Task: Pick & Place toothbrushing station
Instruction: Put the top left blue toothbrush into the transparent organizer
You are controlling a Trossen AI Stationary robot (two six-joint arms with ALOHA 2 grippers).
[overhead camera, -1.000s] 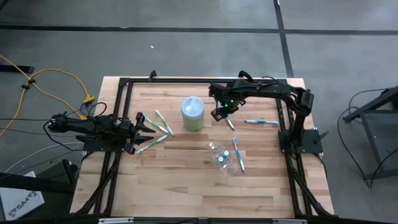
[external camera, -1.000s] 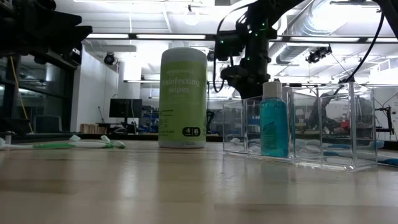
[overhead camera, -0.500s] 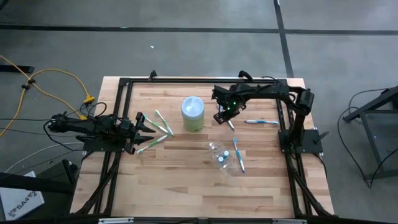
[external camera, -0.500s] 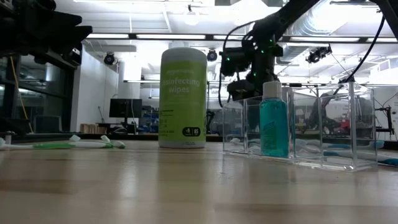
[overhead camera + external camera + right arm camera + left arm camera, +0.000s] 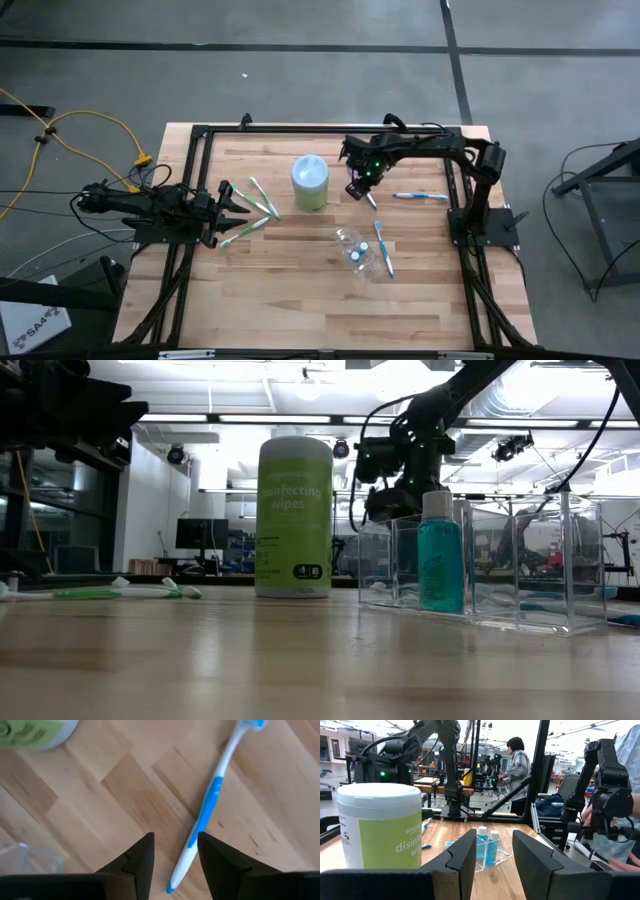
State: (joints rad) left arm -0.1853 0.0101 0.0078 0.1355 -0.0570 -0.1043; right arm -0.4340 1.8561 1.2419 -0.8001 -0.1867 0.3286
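Note:
My right gripper hangs open above the table, right of the wipes canister. Below it a blue-white toothbrush lies flat on the wood, and its handle's tail end shows between the two fingers. A second blue-white toothbrush lies further right. The clear container stands at mid table with blue-capped tubes in it and a blue-white toothbrush just right of it. Green-white toothbrushes lie by my left gripper, which is open and empty at the left.
A green-and-white wipes canister stands upright at mid table, close to the left of my right gripper. The black frame runs round the table. A person stands in the room beyond the table.
My right gripper has shifted a little toward the table's right and near edges, and now hangs over the blue-white toothbrush's handle. Nothing on the table has moved.

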